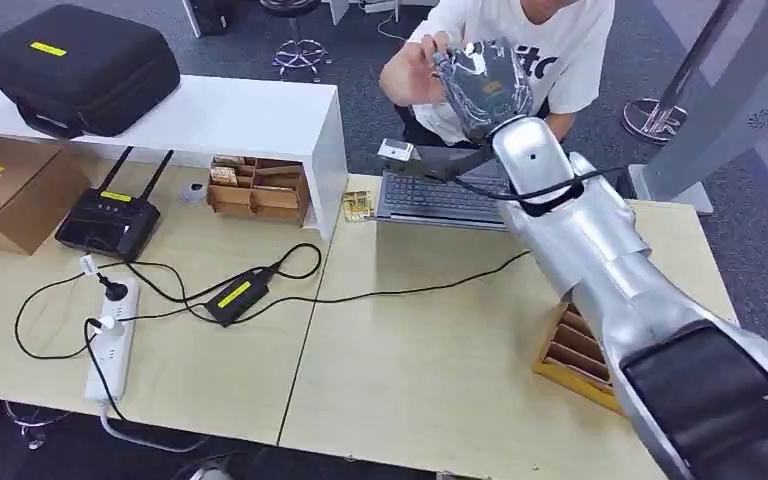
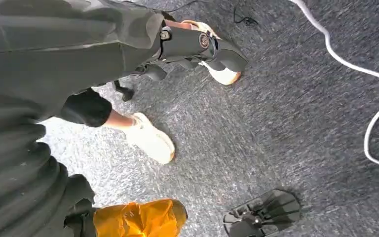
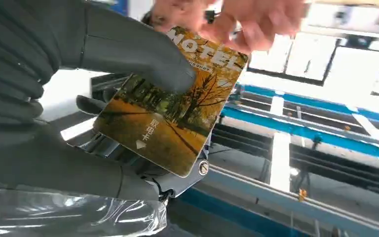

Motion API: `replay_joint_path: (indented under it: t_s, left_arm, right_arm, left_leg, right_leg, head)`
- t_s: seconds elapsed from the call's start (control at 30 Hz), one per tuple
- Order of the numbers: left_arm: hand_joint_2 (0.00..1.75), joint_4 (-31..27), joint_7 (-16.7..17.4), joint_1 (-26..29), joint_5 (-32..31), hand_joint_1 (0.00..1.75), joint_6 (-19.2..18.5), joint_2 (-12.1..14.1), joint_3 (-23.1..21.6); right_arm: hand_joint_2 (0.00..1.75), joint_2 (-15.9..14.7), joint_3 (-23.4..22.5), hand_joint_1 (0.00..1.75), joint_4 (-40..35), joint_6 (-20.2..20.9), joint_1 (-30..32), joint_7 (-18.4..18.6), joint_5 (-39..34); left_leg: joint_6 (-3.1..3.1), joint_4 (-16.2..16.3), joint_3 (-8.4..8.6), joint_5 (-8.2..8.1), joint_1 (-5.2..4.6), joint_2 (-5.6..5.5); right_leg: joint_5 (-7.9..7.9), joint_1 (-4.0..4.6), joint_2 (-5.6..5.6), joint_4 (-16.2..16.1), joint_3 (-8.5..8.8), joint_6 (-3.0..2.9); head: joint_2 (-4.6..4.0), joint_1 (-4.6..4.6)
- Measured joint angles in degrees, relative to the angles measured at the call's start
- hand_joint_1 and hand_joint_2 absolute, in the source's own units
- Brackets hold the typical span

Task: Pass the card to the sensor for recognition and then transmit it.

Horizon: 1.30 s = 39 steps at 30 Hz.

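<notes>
The right hand [image 3: 79, 98] pinches the card [image 3: 170, 106] at upper centre of the head view, long axis running toward the person's hand [image 1: 415, 70] touching its far edge — left hand [image 2: 197, 47] hangs floorward, fingers curled, holding nothing.

An office or reception-style test space: a pale wooden desk [image 1: 410, 370] carries a laptop [image 1: 435, 197], a router [image 1: 110, 220] and a power strip [image 1: 110, 345], with grey carpet [image 1: 360, 60], a stool [image 1: 298, 45] and a seated person [image 1: 550, 50] beyond.

Silver right arm [image 1: 600, 260], black cable [image 1: 545, 195]
</notes>
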Motion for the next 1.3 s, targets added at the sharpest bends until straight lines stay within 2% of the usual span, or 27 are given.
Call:
replay_joint_path:
  t_s: [0.03,0.17,0.27,0.37,0.53,0.67,0.8,0.87,0.93,1.0,1.07,1.1,1.17,1.3]
  left_arm:
    - [1.75,0.00,-0.57,0.09,1.07,0.00,0.63,0.02,0.00]
    - [1.75,0.00,-1.66,0.65,2.93,0.00,2.19,0.24,0.09]
    - [1.75,0.00,-2.08,1.52,3.76,0.00,2.71,0.59,0.22]
    - [1.75,0.00,-2.23,1.62,3.91,0.00,2.78,0.85,0.28]
    - [1.75,0.00,-2.23,1.63,4.17,0.00,2.88,0.96,0.33]
    - [1.75,0.00,-3.00,2.34,6.58,0.00,4.24,1.29,1.18]
    - [1.75,0.00,-4.74,4.58,9.03,0.00,5.88,2.08,3.02]
    - [1.75,0.00,-5.38,5.47,9.74,0.00,6.27,2.36,3.74]
    - [1.75,0.00,-5.71,6.09,10.40,0.00,6.67,2.43,4.42]
    - [1.75,0.00,-5.90,6.52,11.17,0.00,7.45,2.60,5.31]
    - [1.75,0.00,-6.42,6.86,11.62,0.00,8.06,2.84,6.14]
    - [1.75,0.00,-6.66,7.03,11.89,0.00,8.33,2.91,6.47]
    - [1.75,0.00,-7.04,7.41,12.33,0.00,8.68,3.02,7.10]
    - [1.75,0.00,-7.58,8.03,12.85,0.00,9.03,2.99,8.04]
  right_arm:
    - [1.75,-0.88,0.00,1.75,-6.61,-1.92,4.00,-5.05,-7.77]
    - [1.75,-3.85,0.00,1.75,-21.06,-2.75,11.82,-6.82,-13.73]
    - [1.75,-6.60,-0.02,1.75,-31.72,-3.63,17.72,-7.36,-15.50]
    - [1.75,-8.37,-0.02,1.75,-37.80,-3.58,20.69,-7.38,-15.76]
    - [1.75,-9.79,-0.17,1.75,-42.09,-3.97,22.29,-7.71,-16.00]
    - [1.75,-12.48,-2.80,1.75,-50.02,-9.64,29.69,-10.08,-21.25]
    - [1.75,-16.05,-10.74,1.75,-61.01,-15.39,45.10,-12.31,-25.51]
    - [1.75,-16.68,-16.31,1.75,-64.47,-16.63,52.07,-14.74,-28.99]
    - [1.75,-16.68,-21.67,1.75,-66.69,-16.94,57.67,-15.58,-32.44]
    - [1.75,-16.44,-27.11,1.75,-68.35,-13.78,61.80,-16.87,-39.93]
    - [1.75,-15.65,-32.71,1.75,-69.63,-7.57,65.04,-19.14,-51.84]
    - [1.75,-15.06,-34.87,1.75,-70.20,-5.41,66.29,-20.14,-55.32]
    - [1.75,-13.66,-38.78,1.75,-71.65,-2.79,68.67,-21.48,-59.15]
    - [1.75,-11.17,-43.74,1.75,-74.12,-2.12,71.49,-21.72,-61.59]
  left_leg:
    - [0.00,0.00,0.00,0.00,0.01,-0.01]
    - [0.00,0.00,-0.01,-0.01,0.00,-0.03]
    - [0.01,0.00,-0.08,-0.02,-0.01,-0.01]
    - [0.01,0.00,-0.13,-0.01,-0.01,-0.01]
    - [-0.02,0.00,-0.10,0.04,0.00,-0.01]
    - [-0.01,0.00,-0.09,0.03,0.04,-0.16]
    - [0.07,0.00,-0.16,-0.12,0.02,-0.18]
    - [0.10,-0.01,-0.22,-0.17,0.01,-0.11]
    - [0.11,-0.01,-0.23,-0.22,0.01,-0.05]
    - [0.11,-0.01,-0.23,-0.21,0.00,-0.08]
    - [0.12,-0.02,-0.27,-0.19,0.00,-0.12]
    - [0.13,-0.03,-0.27,-0.18,0.00,-0.12]
    - [0.10,-0.03,-0.26,-0.15,0.01,-0.10]
    - [0.07,-0.03,-0.23,-0.13,0.01,-0.08]
  right_leg:
    - [0.00,0.01,-0.01,-0.01,0.00,0.00]
    - [-0.01,0.01,-0.03,-0.04,0.01,0.00]
    - [-0.01,0.00,-0.01,-0.04,-0.07,0.01]
    - [0.00,-0.01,-0.01,-0.04,-0.10,0.00]
    - [0.05,0.01,-0.01,-0.02,-0.12,-0.06]
    - [0.01,0.03,-0.16,-0.07,-0.04,-0.04]
    - [-0.09,0.02,-0.17,-0.18,-0.03,0.09]
    - [-0.09,0.02,-0.14,-0.18,-0.09,0.09]
    - [-0.09,0.01,-0.10,-0.18,-0.11,0.09]
    - [-0.10,0.01,-0.13,-0.18,-0.12,0.09]
    - [-0.10,0.01,-0.19,-0.16,-0.12,0.08]
    - [-0.09,0.01,-0.19,-0.15,-0.13,0.08]
    - [-0.09,0.02,-0.17,-0.14,-0.13,0.07]
    - [-0.09,0.02,-0.13,-0.12,-0.14,0.07]
  head:
    - [0.00,0.00]
    - [0.00,0.00]
    - [0.00,0.00]
    - [0.00,0.02]
    - [0.00,0.00]
    - [0.00,0.02]
    - [0.00,0.07]
    - [0.00,0.00]
    - [0.00,0.02]
    - [0.00,0.00]
    - [0.00,0.00]
    - [0.00,0.02]
    - [0.00,0.00]
    - [0.00,0.00]
